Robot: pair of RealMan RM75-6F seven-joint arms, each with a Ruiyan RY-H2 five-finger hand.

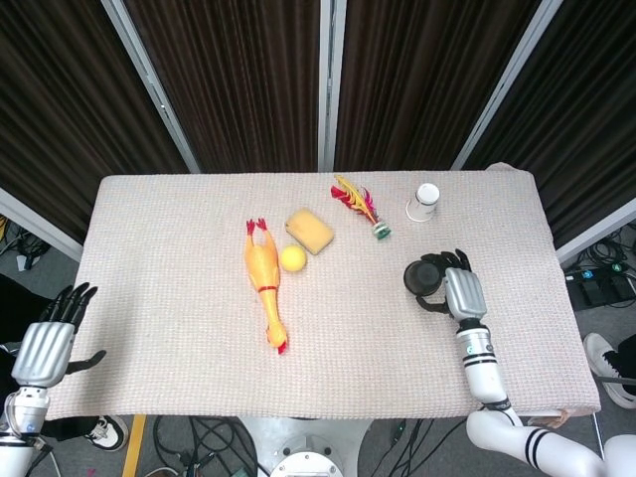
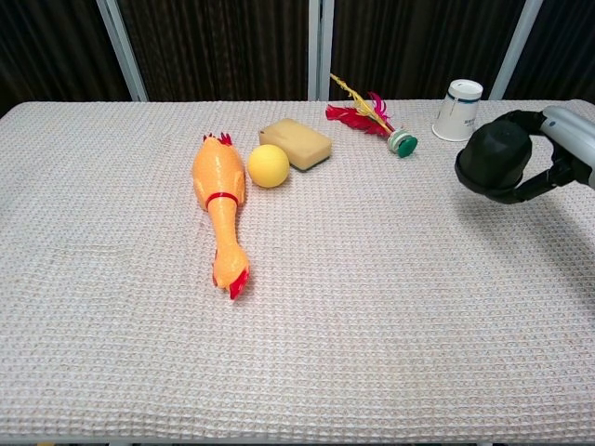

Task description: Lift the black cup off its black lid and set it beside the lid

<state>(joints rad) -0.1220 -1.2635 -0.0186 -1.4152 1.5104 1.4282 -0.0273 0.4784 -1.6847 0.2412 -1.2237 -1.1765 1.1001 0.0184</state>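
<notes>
The tabletop (image 1: 179,338), covered in a pale waffle-weave cloth, fills most of the chest view.

My right robot hand (image 2: 544,163) is over the right part of the tabletop, its dark fingers wrapped around the black cup (image 2: 493,156). In the head view the cup (image 1: 421,277) sits just left of the hand's silver back (image 1: 463,293). From the chest view the cup looks held above the cloth, with its long axis tipped and its rounded end pointing left and toward the camera; I cannot tell whether that end is its base or its mouth. I cannot make out a black lid in either view.

My left robot hand (image 1: 45,348) hangs off the front left corner of the tabletop, holding nothing, with its fingers loosely apart and pointing away from me.

A rubber chicken (image 2: 219,200) lies left of centre, its long body running front to back, red comb end nearest the front edge. Just right of its back end lies a tan sponge block (image 2: 296,142), with a yellow ball (image 2: 268,165) close beside the sponge's near left corner. A white paper cup (image 2: 458,109) stands mouth down near the back right. Left of that cup lies a feathered shuttlecock (image 2: 372,119), red and yellow plumes trailing left, green base to the right.
</notes>
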